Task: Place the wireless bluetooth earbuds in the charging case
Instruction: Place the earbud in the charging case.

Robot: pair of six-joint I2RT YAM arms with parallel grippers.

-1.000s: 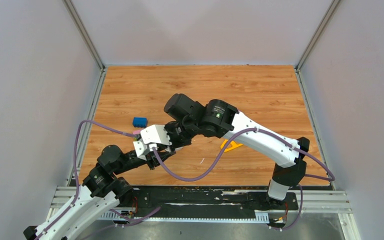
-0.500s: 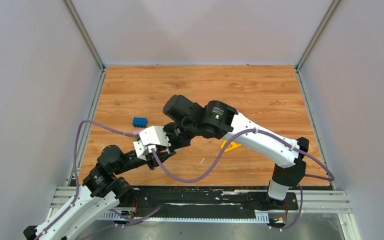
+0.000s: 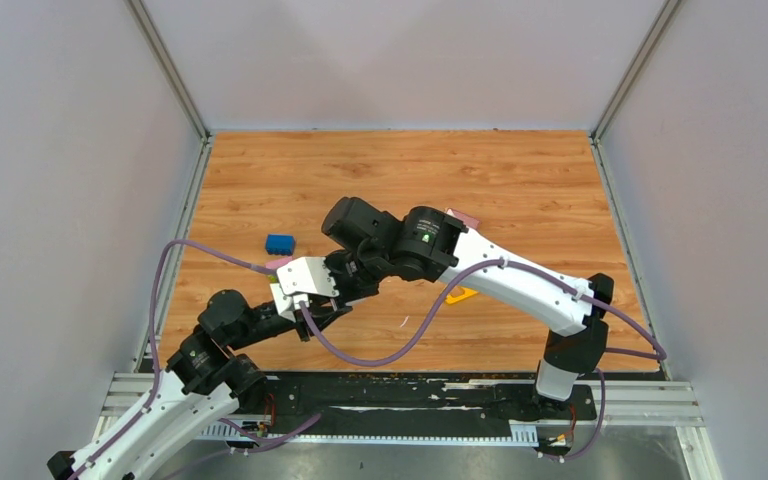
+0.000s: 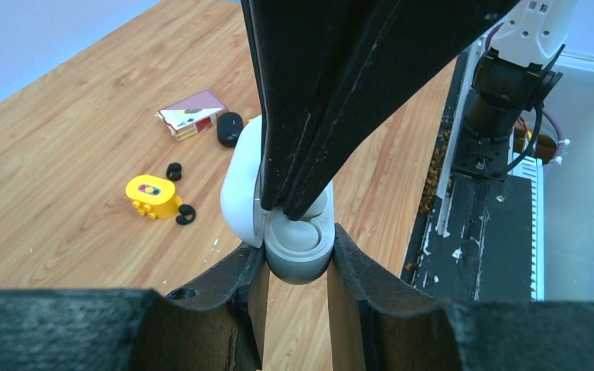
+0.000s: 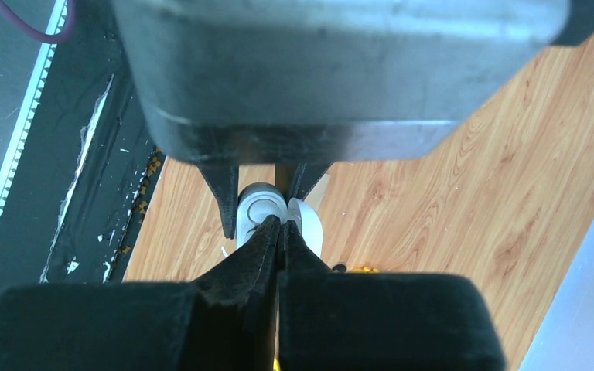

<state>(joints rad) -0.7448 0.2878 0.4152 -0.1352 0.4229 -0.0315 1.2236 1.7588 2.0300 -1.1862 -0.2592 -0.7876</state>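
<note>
While clamped in the left gripper [image 4: 298, 263], the charging case [image 4: 300, 246] stands open.

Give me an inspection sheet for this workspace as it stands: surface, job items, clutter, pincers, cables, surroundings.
Surface: wood-grain tabletop, a few small white specks.
Job's things: white charging case open, gripped at its base; black earbud and second black earbud lie loose beside the yellow block; white buds cannot be made out.
Clutter: yellow block, dark oval pod, pink card box, blue block, yellow triangle partly hidden by the right arm.
Pincers: left pincer clamps the case; right pincer shut, tips at the case's opening.
Cables: purple cable sags over the table's front.
Surroundings: pale walls, black base plate.
</note>
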